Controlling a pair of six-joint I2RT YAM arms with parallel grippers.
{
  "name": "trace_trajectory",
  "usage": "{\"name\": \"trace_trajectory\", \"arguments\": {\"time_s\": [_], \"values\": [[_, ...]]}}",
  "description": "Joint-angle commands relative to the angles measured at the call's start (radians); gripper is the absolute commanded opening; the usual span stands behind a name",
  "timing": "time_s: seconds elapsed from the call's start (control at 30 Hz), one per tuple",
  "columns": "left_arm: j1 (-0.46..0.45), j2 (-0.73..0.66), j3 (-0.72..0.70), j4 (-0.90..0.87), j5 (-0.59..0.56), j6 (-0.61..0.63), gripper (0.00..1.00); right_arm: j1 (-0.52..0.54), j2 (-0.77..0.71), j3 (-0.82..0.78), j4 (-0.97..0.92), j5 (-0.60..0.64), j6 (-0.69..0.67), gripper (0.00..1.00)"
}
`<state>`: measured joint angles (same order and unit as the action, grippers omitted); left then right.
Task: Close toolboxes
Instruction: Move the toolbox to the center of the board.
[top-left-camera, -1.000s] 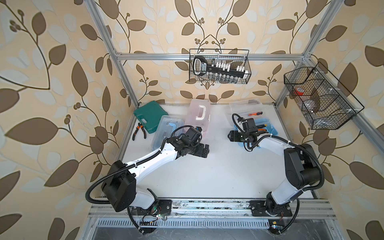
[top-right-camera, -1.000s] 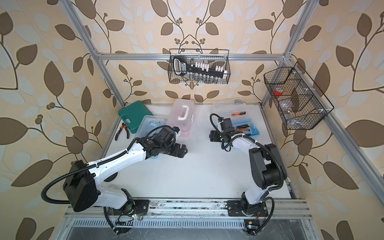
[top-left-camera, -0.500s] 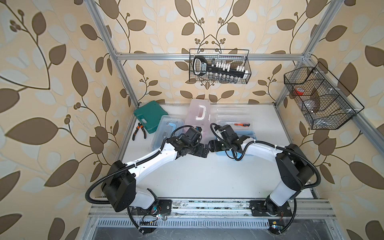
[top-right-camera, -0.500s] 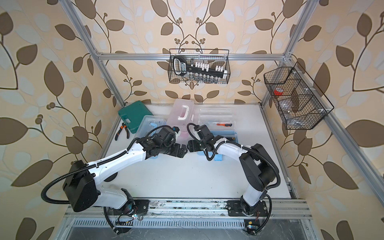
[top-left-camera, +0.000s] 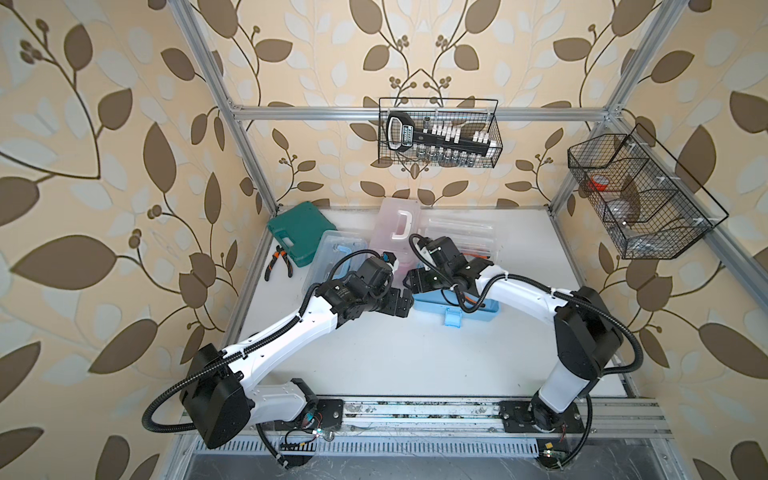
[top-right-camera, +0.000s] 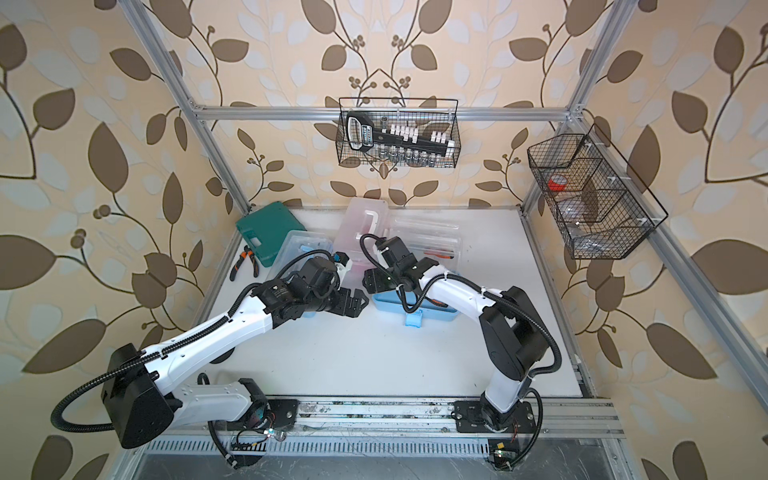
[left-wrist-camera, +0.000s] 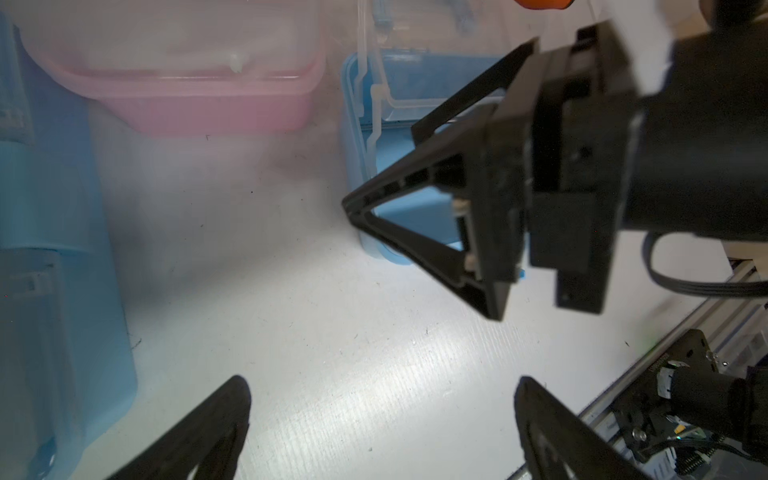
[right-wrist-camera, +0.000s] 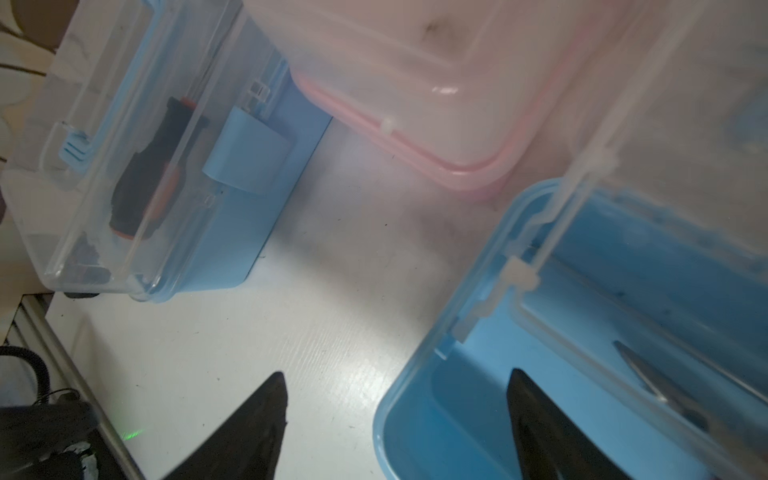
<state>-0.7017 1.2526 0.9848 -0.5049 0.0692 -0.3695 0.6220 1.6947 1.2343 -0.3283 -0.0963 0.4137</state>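
While nothing is held, both stand open.
Left gripper (left-wrist-camera: 382, 386) spread wide; right gripper (right-wrist-camera: 397, 374) astride the open blue box (right-wrist-camera: 465, 415).

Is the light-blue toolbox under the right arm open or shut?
Open: the light-blue toolbox has its clear lid swung back, base uncovered.

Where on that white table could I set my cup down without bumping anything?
Bare: the wide front of the table, between the arms and the front rail; also the far right strip beside the open blue toolbox. Crowded: far left, with green case, pliers, pink toolbox, other blue toolbox.
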Motion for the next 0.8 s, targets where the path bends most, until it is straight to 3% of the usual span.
{"name": "trace_trajectory", "arguments": {"time_s": [0.0,0.13,0.33,0.6,0.77], "values": [[-0.008,0.012,-0.006,0.017,0.006,-0.006,0.99,-0.117,-0.090,0.017,-0.057,0.085,-0.046,0.75],[-0.032,0.013,-0.020,0.028,0.004,-0.031,0.99,-0.266,-0.115,0.040,-0.068,0.093,-0.086,0.67],[-0.090,0.037,-0.042,0.044,-0.015,-0.082,0.99,-0.462,-0.030,0.120,-0.064,0.073,-0.124,0.54],[-0.136,0.119,-0.034,0.070,-0.016,-0.122,0.99,-0.553,0.147,0.256,-0.063,0.130,-0.165,0.43],[-0.139,0.155,-0.045,0.108,-0.021,-0.148,0.99,-0.594,0.237,0.308,-0.067,0.097,-0.168,0.36]]}}
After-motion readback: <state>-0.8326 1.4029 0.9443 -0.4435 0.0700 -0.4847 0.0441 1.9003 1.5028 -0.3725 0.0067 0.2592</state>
